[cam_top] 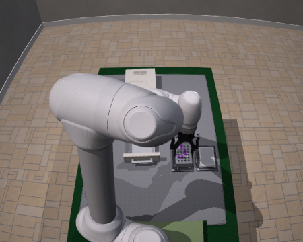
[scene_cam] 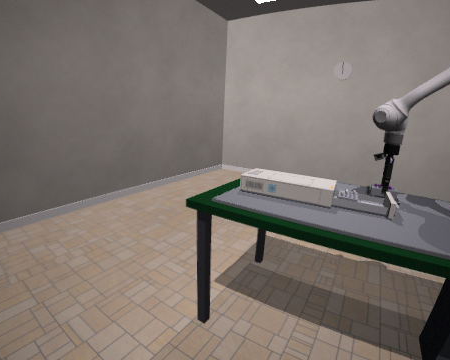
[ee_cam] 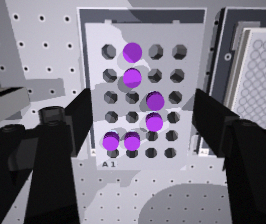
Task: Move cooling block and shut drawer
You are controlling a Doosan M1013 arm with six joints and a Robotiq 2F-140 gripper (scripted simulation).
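Seen from above, the black gripper (ee_cam: 142,117) clasped a grey cooling block (ee_cam: 143,55) by its long sides; six purple tubes (ee_cam: 132,51) sat in its bores.
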